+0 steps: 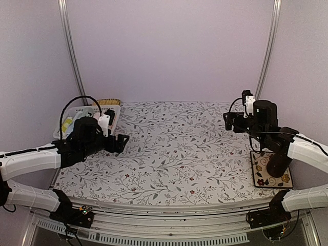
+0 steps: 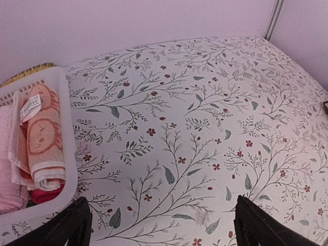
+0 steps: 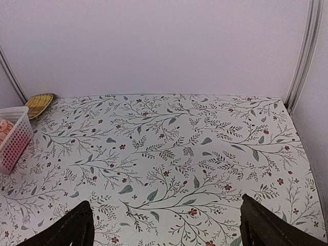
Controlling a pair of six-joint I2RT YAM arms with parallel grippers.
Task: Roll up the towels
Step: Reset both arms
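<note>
The orange-salmon towel [image 2: 43,138] with cream swirls lies rolled up inside the white lattice basket [image 2: 70,148], a white tag at its far end. I cannot make out the mint green towel in any view. My left gripper [image 1: 120,142] hovers over the table just right of the basket [image 1: 87,115]. In the left wrist view the left gripper [image 2: 164,233] is wide open and empty. My right gripper [image 1: 229,122] is raised over the right side of the table. In the right wrist view the right gripper [image 3: 166,230] is wide open and empty.
A pink cloth [image 2: 7,171] and something red [image 2: 46,196] also lie in the basket. A woven yellow plate [image 1: 108,102] sits behind it. A patterned tile [image 1: 270,170] lies at the right front under the right arm. A floral cloth covers the table [image 1: 174,148].
</note>
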